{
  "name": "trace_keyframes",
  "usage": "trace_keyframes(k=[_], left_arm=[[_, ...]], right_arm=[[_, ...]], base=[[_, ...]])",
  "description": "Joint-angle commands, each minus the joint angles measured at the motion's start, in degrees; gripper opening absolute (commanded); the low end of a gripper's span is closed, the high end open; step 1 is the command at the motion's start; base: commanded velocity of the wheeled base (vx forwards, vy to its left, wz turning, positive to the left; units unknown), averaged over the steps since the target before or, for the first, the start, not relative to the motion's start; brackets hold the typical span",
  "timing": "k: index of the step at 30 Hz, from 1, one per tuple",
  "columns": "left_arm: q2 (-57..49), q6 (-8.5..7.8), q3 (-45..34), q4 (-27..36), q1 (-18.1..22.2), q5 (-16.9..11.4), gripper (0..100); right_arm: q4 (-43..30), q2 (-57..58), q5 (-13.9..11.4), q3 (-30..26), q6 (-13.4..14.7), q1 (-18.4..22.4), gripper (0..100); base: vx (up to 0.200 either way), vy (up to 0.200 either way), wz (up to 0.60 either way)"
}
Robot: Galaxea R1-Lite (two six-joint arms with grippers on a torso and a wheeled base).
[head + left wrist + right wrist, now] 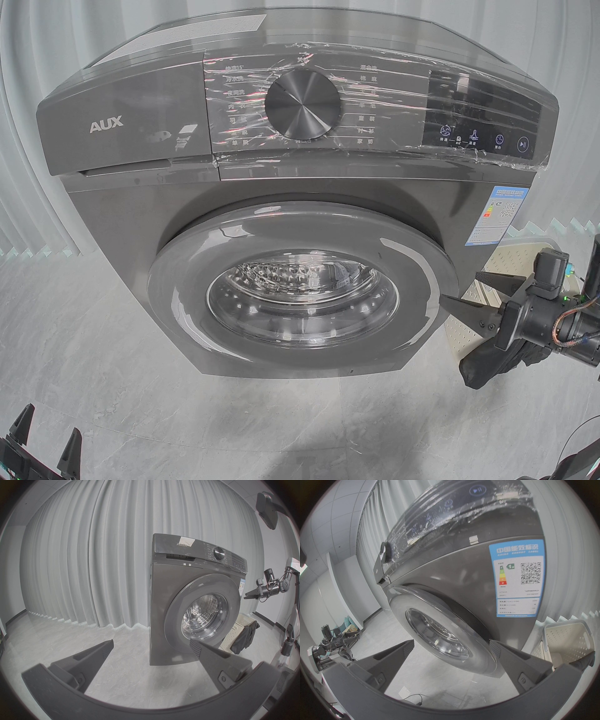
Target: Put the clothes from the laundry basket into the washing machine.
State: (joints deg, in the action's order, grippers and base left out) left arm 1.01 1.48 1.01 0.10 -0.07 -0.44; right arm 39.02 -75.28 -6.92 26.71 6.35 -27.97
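Washing machine [300, 206] door [300, 294] shut, right jaws spread at its three o'clock edge, left jaws spread at seven (idle). Dark garment [494, 365] droops over the laundry basket [531, 250] rim at four o'clock. Soft, light, floppy, I'd say; pinch a bunched top fold.

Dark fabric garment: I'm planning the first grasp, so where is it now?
In the head view the dark garment hangs over the rim of the cream perforated laundry basket, right of the grey washing machine, below the right gripper.
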Motion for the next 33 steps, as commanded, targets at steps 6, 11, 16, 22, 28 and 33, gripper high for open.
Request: trace_keyframes(k=[6, 11, 16, 22, 28, 33], left_arm=[[-1.01, 0.11, -0.92, -0.01, -0.01, 0.09, 100], [-1.01, 0.19, -0.92, -0.01, 0.07, 0.09, 100], [-1.01, 0.28, -0.92, -0.01, 0.07, 0.09, 100], [-1.01, 0.28, -0.92, -0.01, -0.01, 0.00, 100], [-1.01, 0.28, -0.92, -0.01, -0.01, 0.09, 100], [-1.01, 0.28, -0.92, -0.01, -0.01, 0.09, 100]], right_arm=[[4.13, -8.31, -0.19, 2.73, -0.37, -0.16, 100], [5.89, -10.77, -0.02, 3.61, -0.37, -0.07, 100], [7.12, -11.56, -0.46, 4.23, -0.46, -0.16, 100], [6.94, -9.63, -2.30, 0.54, -0.81, -0.16, 100], [6.15, -3.82, -3.27, -2.89, -0.99, -0.16, 100], [6.33, -4.44, -3.27, -2.45, -1.08, 0.28, 100]], base=[[0.000, 0.000, 0.00], [0.000, 0.000, 0.00], [0.000, 0.000, 0.00], [0.000, 0.000, 0.00], [0.000, 0.000, 0.00], [0.000, 0.000, 0.00]])
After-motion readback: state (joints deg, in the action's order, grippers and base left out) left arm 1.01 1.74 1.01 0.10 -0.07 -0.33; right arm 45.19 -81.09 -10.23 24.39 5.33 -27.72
